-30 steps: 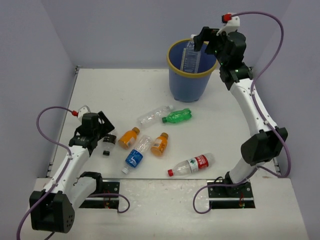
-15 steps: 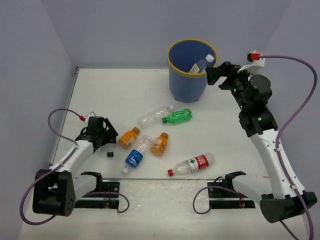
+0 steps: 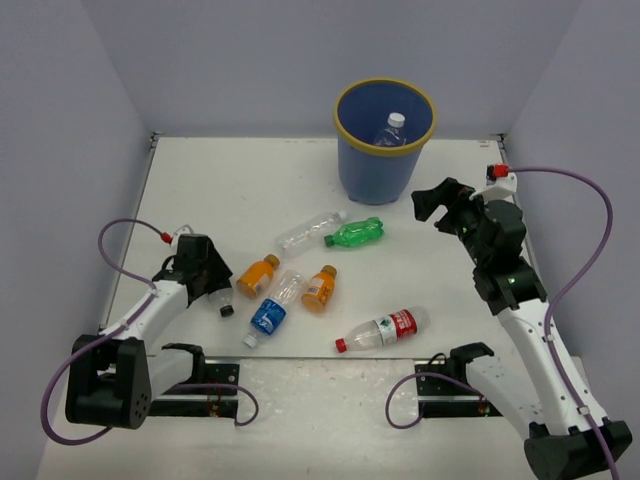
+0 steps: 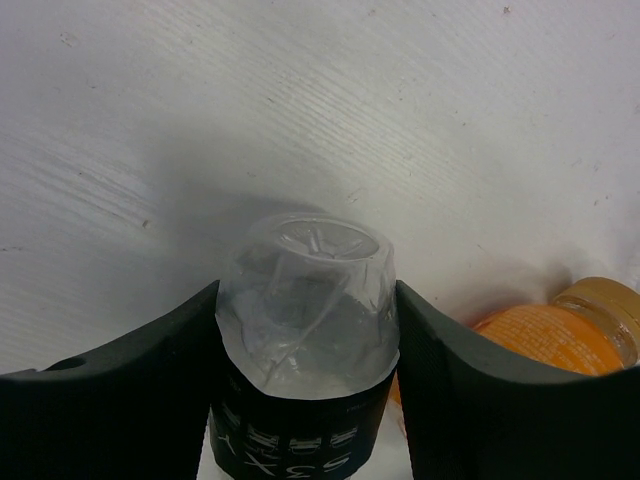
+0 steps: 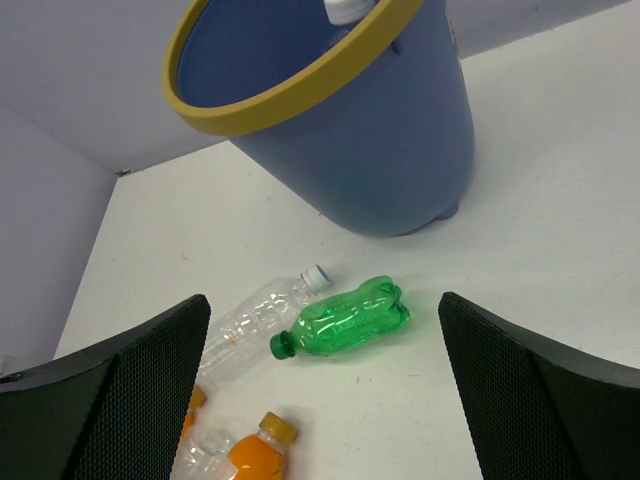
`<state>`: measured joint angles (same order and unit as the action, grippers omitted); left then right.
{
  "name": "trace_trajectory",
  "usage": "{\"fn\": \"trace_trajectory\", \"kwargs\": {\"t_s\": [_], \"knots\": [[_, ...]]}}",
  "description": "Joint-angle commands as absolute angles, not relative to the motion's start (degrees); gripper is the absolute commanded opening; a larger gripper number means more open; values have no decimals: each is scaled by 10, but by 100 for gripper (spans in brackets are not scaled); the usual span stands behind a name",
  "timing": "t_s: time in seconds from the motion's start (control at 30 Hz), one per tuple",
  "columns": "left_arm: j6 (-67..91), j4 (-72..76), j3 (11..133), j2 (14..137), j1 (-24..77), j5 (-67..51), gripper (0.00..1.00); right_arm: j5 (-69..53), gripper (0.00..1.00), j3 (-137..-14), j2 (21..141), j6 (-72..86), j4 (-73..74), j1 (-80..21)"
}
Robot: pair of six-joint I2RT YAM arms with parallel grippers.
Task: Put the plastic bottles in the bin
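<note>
**Left gripper** (image 3: 212, 285): at 8 o'clock on the white table (image 3: 230, 180). A second ago it hung spread over the black-labelled clear plastic bottle (image 4: 305, 300). Now its fingers press both flanks of that bottle, whose base points away from the wrist. Whether the bottle is off the surface cannot be told.

**Loose group, table centre** (all lying down, none moved in the last second):
- orange plastic bottle (image 3: 258, 275), just at 3 o'clock of the held one
- blue-labelled clear plastic bottle (image 3: 270, 312)
- second orange plastic bottle (image 3: 320, 288)
- long clear plastic bottle (image 3: 308, 230) and green plastic bottle (image 3: 355, 234), at 12 o'clock of those three
- red-labelled clear plastic bottle with red cap (image 3: 385, 328), at 5 o'clock of the group

**Round blue plastic bin with yellow rim** (image 3: 375, 180): at 1 o'clock on the table. The white-capped clear plastic bottle (image 3: 390, 130), carried over the rim a second ago, now rests inside with its cap up.

**Right gripper** (image 3: 432, 208): pulled back to 4 o'clock of the bin, fingers apart with nothing between them. Its wrist view faces the green plastic bottle.

**Assessment:** one bottle is delivered, a second appears secured for carrying, and six lie loose. The right arm looks free for the next pick, probably the black-labelled bottle, handed over by the left gripper
</note>
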<state>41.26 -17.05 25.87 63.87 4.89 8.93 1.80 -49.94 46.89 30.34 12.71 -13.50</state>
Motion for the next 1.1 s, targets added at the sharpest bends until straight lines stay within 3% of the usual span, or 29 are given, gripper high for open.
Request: {"fn": "trace_trajectory", "kwargs": {"t_s": [0.0,0.1,0.33,0.5,0.63,0.8,1.07], "knots": [[403,-154,265,628,44,79,34,-5,99,-475,445,307,98,-135],[403,-168,271,609,44,84,25,-77,99,-466,441,293,84,-135],[404,-264,366,472,44,115,14,-293,99,-456,450,267,26,-135],[416,-171,366,349,45,-2,14,-409,99,-435,453,260,-23,-141],[441,-44,337,286,48,-165,12,-443,99,-429,467,246,-49,-179],[474,90,314,299,73,-234,7,-451,99,-446,510,236,-72,-252],[428,144,362,423,253,-138,6,-424,99,-481,580,226,-83,-305]]}}
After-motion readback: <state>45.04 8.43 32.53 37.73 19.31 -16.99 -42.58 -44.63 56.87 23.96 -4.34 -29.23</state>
